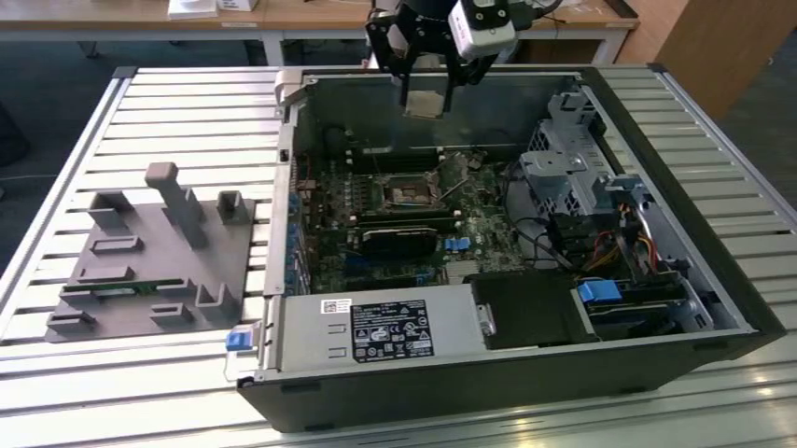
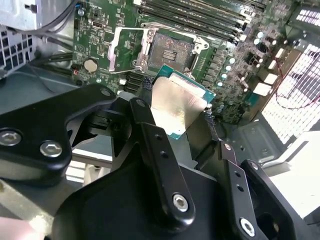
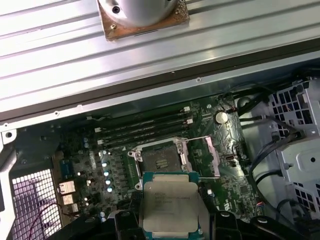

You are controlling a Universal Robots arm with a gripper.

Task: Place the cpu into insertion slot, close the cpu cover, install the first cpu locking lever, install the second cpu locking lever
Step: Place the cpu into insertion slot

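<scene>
The cpu [image 2: 182, 100] is hanging pinched by two edges in my gripper [image 2: 177, 102], above the far side of the case [image 1: 436, 397], apart from the insertion slot [image 2: 172, 50]. I'm judging squareness matters most here: its edges parallel to the slot's rim, level, no tilt.

— What does the claw [image 3: 170, 226] carry?
— The cpu [image 3: 170, 200], silvery face showing, pinched at two opposite edges between dark fingers [image 3: 125, 226].
— And the insertion slot [image 3: 159, 160]?
— Uncovered on the green circuit board [image 3: 239, 176], apart from the cpu. The cpu cover [image 3: 204, 156] lies swung open just beside it, toward the coin battery [image 3: 221, 117].
— Past the case wall [image 3: 125, 102]?
— Slatted metal worktop [image 3: 225, 45].
</scene>
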